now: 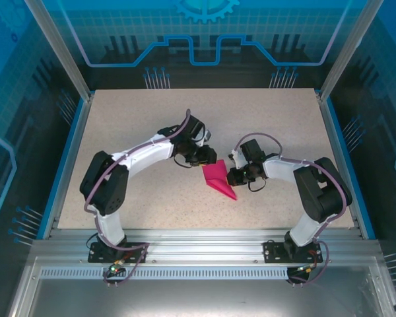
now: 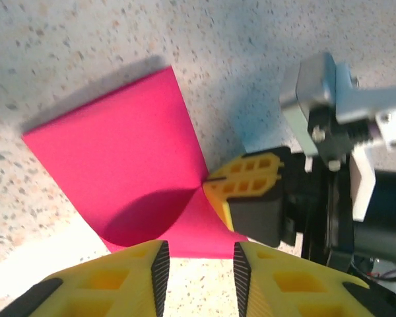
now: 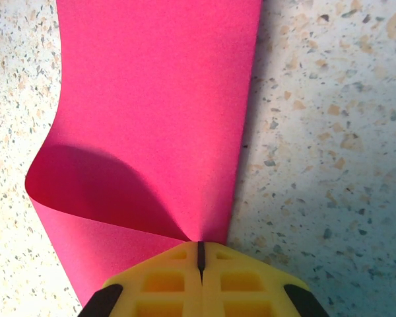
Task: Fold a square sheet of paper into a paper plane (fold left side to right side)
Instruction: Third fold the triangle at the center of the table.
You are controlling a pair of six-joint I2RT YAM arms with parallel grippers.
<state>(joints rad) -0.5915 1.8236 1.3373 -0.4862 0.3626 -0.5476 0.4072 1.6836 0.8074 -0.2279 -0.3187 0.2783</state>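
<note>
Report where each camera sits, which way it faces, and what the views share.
Top external: above and behind the bases, looking down at the table; both arms show, left gripper and right gripper meeting at the pink paper.
Left wrist: looks down past its own parted fingers at the paper and right gripper.
Right wrist: looks down over its own fingers, shut on the paper.
Shared: all three see the paper.

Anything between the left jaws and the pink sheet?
Nothing visible. Left gripper sits above the far edge of the sheet, jaws apart; right gripper, pinching the sheet, is off to one side, not between.
</note>
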